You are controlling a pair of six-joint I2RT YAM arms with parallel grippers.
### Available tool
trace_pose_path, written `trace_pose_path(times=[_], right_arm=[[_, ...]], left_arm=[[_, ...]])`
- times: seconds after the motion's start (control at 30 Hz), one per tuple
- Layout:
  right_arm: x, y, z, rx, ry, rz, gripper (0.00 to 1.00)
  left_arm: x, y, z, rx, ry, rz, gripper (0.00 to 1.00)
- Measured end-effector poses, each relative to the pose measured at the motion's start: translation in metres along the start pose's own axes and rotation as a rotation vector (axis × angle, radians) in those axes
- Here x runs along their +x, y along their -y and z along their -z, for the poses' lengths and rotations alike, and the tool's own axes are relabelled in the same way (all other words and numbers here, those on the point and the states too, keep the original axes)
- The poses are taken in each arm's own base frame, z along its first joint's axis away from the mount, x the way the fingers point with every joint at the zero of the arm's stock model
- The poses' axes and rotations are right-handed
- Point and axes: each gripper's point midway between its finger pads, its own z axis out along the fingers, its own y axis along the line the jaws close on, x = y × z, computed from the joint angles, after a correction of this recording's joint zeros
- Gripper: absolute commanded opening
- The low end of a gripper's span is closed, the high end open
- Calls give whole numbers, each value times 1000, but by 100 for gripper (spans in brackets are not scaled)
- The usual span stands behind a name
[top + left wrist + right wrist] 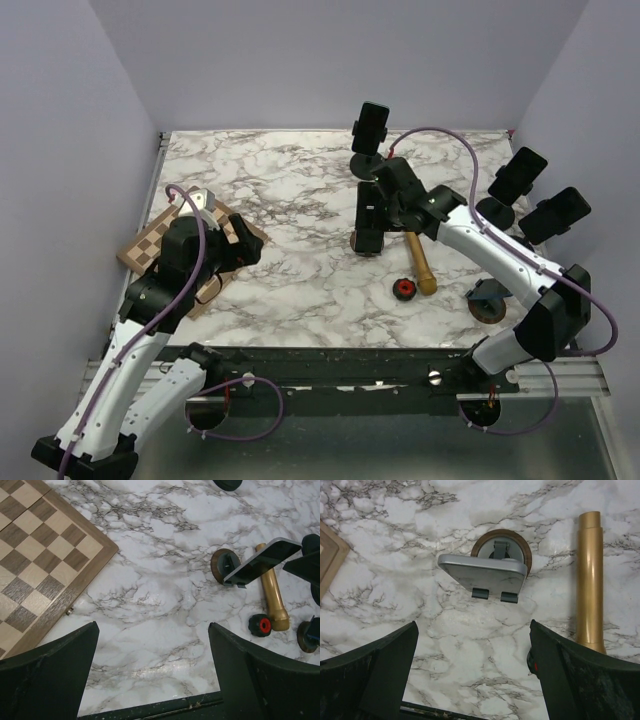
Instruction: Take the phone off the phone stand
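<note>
The table (150, 595) is smooth white marble with grey lines all over it, and a bit shiny. A wooden checkered board (40, 555) with light and dark squares lies flat on the left. The edge of the picture cuts it off. A long round gold stick (590, 580) lies on the marble. A small black knob (261, 625) with a red middle sits by its thick end.

The phone (482, 572) is a thin flat rectangle with round corners. It looks grey and shiny from the right wrist, and dark and glossy from the left wrist. It leans on the phone stand (522, 545), which has a round brown base and two little hooks under the phone's bottom edge. It stands near the middle of the table, just left of the gold stick.

The right pincer (472, 650) hangs over the phone. Its two black fingers (380, 675) are spread wide and hold nothing. The left pincer (152, 650) is wide open too. It is over bare marble beside the board, well apart from the phone.

From the top, the right arm hides part of the stand. From the right wrist, one finger covers most of the knob.
</note>
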Motion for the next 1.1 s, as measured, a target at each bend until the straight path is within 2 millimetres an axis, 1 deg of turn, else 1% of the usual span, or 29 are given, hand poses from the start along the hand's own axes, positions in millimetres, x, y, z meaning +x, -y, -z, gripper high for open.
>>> trace_pose_path(times=[0.1, 0.2, 0.27, 0.33, 0.43, 0.53, 0.57, 0.63, 0.7, 0.8, 0.9, 0.93, 1.0, 1.1], right_arm=[[11, -3, -3, 14, -8, 9, 100], [12, -8, -3, 22, 9, 10, 100], [12, -9, -3, 27, 17, 7, 100], [12, -8, -5, 37, 22, 3, 100], [14, 0, -6, 68, 35, -5, 100], [11, 12, 1, 112, 73, -26, 100], [8, 16, 7, 122, 95, -38, 100], [-3, 25, 25, 130, 157, -67, 100], [-16, 33, 51, 121, 236, -104, 100], [-33, 47, 96, 83, 361, -163, 100], [-42, 60, 137, 32, 470, -219, 100], [-44, 64, 146, 18, 494, -233, 100], [-44, 70, 162, -4, 532, -248, 100], [-45, 77, 178, -25, 568, -261, 100]], left_arm=[[2, -9, -1, -45, 5, 9, 99], [5, -17, 3, -54, 43, 8, 99], [7, -19, 7, -43, 52, -13, 99], [6, -16, 10, -24, 48, -39, 99], [7, -9, 5, -11, 5, -50, 99], [18, -2, -6, 18, -65, -43, 99], [22, 0, -10, 32, -77, -34, 99], [29, 7, -15, 68, -94, -13, 99], [36, 15, -21, 98, -110, 0, 99], [46, 42, -33, 166, -144, -7, 99], [60, 72, -53, 188, -186, -34, 99], [64, 78, -58, 184, -195, -44, 99], [78, 97, -78, 161, -220, -83, 99], [92, 122, -99, 143, -221, -122, 99]])
